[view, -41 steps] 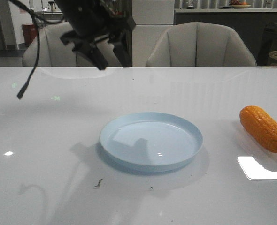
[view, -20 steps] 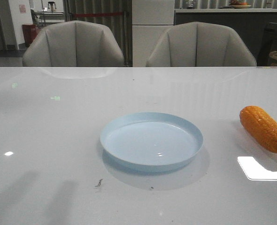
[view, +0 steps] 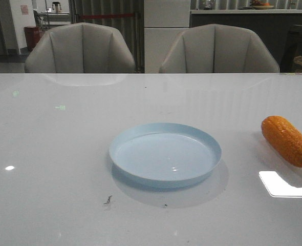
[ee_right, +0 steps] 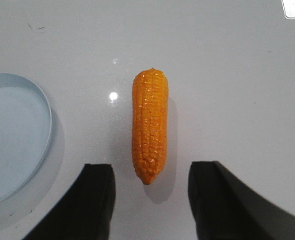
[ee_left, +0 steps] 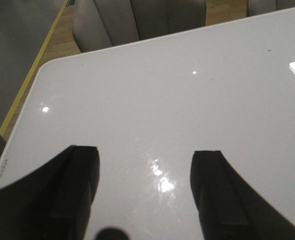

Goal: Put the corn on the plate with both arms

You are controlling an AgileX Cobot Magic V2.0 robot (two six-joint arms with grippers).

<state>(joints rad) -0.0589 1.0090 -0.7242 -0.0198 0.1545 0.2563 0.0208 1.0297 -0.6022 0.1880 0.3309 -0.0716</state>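
We look out over a glossy white table (view: 64, 154), with two grey upholstered chairs (view: 80, 48) pulled up along its far edge and a dim room of cabinets behind them. Starting at the left, the table is bare apart from small light reflections, and in the left wrist view we see our left gripper (ee_left: 145, 192) held above a rounded corner of the table — its two black fingers (ee_left: 80, 187) stand wide apart with only table surface between them, holding nothing. Moving toward the middle, the pale blue plate (view: 125, 141) sits flat on the table, with a couple of dark specks (view: 107, 200) on the surface just in front of it. Farther right, well apart from the plate, the orange corn (view: 287, 140) lies on its side near the right edge of the front view, beside a bright rectangular glare patch (view: 283, 185). In the right wrist view we find our right gripper (ee_right: 150, 200) above the corn (ee_right: 149, 131) — its jaws are spread open, and the cob's tapered end lies in the gap between the two black fingers (ee_right: 95, 200), touching neither, its length running away from the gripper. The plate's rim (ee_right: 46, 107) shows at the side of that view, near the corn but not touching it.
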